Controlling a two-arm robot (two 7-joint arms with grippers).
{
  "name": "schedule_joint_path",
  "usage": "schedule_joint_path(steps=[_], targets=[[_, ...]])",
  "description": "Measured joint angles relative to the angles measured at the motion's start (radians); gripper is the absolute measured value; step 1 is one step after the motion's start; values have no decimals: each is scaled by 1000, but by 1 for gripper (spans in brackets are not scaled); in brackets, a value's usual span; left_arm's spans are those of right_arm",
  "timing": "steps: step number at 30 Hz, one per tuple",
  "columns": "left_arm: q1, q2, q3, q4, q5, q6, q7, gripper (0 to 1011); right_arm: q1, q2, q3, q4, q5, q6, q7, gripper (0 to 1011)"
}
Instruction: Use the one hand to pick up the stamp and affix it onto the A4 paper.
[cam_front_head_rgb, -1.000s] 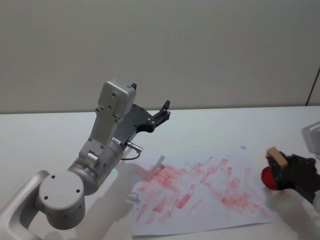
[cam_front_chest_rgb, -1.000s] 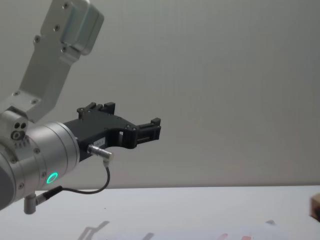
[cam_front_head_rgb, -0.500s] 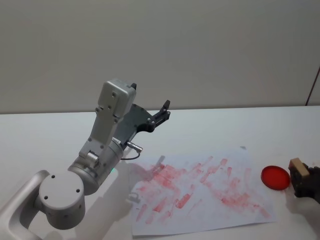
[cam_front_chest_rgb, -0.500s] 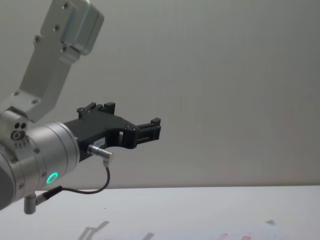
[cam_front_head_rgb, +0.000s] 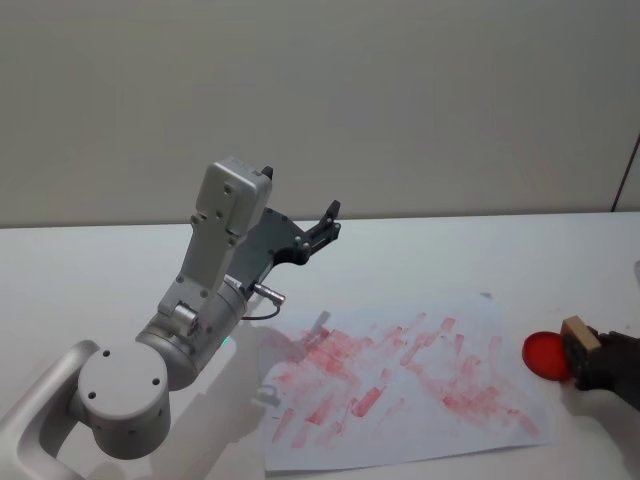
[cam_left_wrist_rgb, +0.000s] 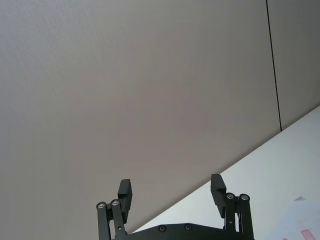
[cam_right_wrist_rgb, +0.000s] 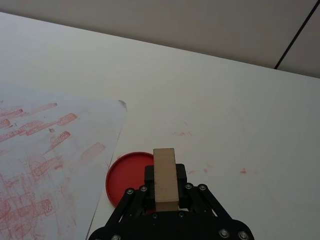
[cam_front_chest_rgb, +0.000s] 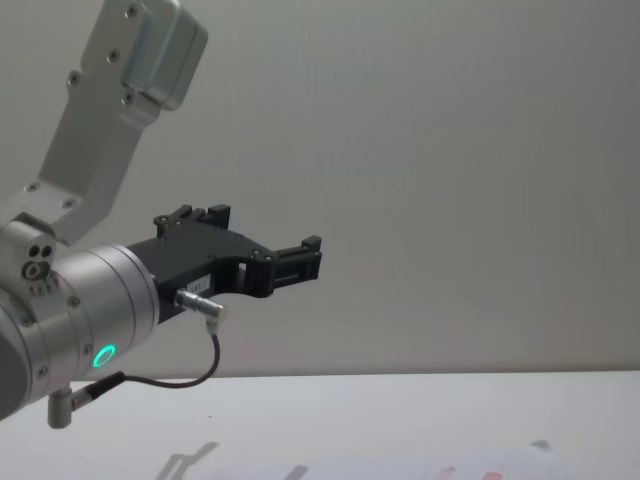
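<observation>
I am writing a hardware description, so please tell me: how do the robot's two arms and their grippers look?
The left arm has silver-grey rounded metal segments, a green ring light and a thin black cable with a silver plug; its black left gripper has two short fingers on linkage bars. The right gripper is black too, with small silver screws.

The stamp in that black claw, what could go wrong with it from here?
The right end effector holds the stamp by its sides, beside the red ink pad. It may tilt and print unevenly. The A4 paper is already crowded with red marks, so a new print could overlap old ones. The loose sheet might shift when pressed.
</observation>
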Motion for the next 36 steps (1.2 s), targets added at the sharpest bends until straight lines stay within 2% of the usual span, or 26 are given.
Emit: schedule_joint_path(steps=[30, 32, 36], targets=[[0, 0, 0, 0, 0, 0, 0, 1001, 53, -43, -30, 51, -45, 13, 88, 221], [0, 0, 0, 0, 0, 0, 0, 1001, 54, -45, -31, 52, -46, 13, 90, 240], [0, 0, 0, 0, 0, 0, 0, 1001, 55, -48, -33, 55, -48, 13, 94, 357]])
